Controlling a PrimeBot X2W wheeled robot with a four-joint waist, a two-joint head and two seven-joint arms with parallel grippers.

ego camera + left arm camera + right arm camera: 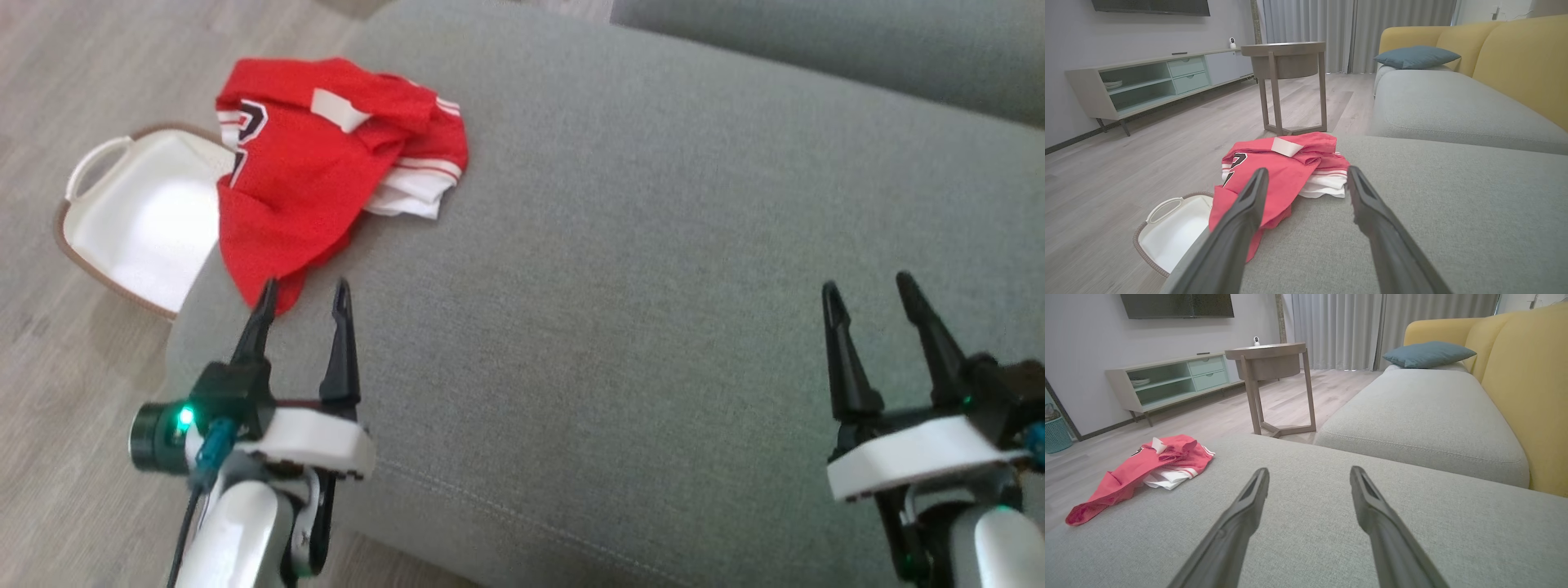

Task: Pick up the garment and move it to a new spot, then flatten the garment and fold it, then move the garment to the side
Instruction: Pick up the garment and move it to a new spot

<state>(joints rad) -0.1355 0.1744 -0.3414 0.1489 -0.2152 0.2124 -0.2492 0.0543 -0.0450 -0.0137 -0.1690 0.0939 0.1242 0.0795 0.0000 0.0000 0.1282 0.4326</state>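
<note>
We saw the crumpled red jersey (326, 163) lying lengthwise just ahead of our left gripper (304, 286), well apart from our right gripper (867, 282), both sets of jaws open and empty.

1 red garment (310, 163). 1 white basket (122, 220). 2 hands: left hand (304, 287), right hand (868, 282), 2 dark fingers (847, 359) ea. 2 grey cushions: near cushion (1331, 539), far cushion (1425, 416). 1 blue pillow (1429, 354). 1 side table (1267, 359). 1 TV (1175, 304). 1 low cabinet (1167, 381) w/ 2 drawers (1206, 365). 1 small cam (1256, 340) on cabinet. 1 teal bin (1056, 435).
</note>
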